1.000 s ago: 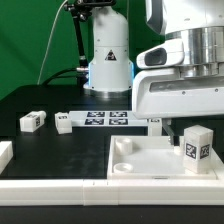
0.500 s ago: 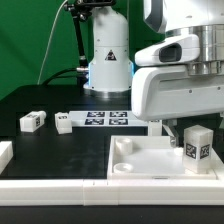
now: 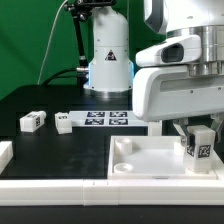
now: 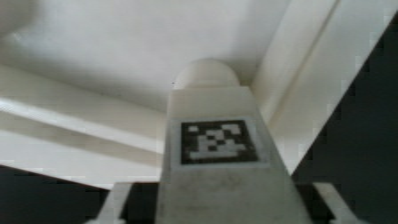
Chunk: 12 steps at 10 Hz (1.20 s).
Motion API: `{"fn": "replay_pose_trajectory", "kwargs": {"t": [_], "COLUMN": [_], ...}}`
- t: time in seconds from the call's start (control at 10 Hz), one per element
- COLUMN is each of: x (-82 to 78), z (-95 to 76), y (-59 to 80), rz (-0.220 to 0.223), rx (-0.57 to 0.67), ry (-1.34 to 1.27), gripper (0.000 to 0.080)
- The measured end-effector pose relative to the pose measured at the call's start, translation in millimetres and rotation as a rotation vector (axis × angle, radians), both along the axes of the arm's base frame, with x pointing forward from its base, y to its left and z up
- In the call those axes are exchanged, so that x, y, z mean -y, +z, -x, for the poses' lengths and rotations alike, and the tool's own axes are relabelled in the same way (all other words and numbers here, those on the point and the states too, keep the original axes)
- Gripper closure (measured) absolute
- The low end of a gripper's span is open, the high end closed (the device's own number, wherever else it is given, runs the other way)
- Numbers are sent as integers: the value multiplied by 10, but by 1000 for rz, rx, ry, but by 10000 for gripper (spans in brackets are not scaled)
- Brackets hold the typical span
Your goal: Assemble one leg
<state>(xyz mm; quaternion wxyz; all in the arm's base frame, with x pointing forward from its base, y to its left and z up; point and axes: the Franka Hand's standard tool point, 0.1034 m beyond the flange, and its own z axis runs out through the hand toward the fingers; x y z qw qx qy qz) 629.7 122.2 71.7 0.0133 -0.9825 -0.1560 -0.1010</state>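
Note:
My gripper [image 3: 192, 131] is shut on the leg [image 3: 199, 148], a small white block with a black-and-white tag on its face, and holds it slightly tilted over the right part of the large white square panel [image 3: 140, 160]. In the wrist view the leg [image 4: 217, 150] fills the middle between my two fingers [image 4: 118, 200], and its rounded end is at the panel's corner, inside the raised rim [image 4: 107, 90]. Whether that end touches the panel is hidden.
Two more legs [image 3: 32, 121] [image 3: 63, 123] lie on the black table at the exterior view's left. The marker board [image 3: 105, 119] lies behind the panel. A white part [image 3: 5, 152] sits at the left edge. The arm's base [image 3: 108, 60] stands at the back.
My gripper has stayed in the same place. The leg in it has turned a little and now stands tilted over the panel.

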Motion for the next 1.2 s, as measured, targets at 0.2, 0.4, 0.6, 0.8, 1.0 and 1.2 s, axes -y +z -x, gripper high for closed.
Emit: {"fn": "replay_pose_trajectory", "kwargs": {"t": [0.2,0.4,0.6,0.8,1.0,1.2], "x": [0,-10,16,50,55,34], "z": [0,3,12,12,23,35], "y": [-1,-2,-13,-18,-23,-28], "rz": [-7,-30,-85,-139,-197,-232], "rx": [-2,-8,-20,-37,-58,-71], "ry": [-29,-129,-397,-653,-958,-1168], "gripper": [509,509,508,508,508,506]}}
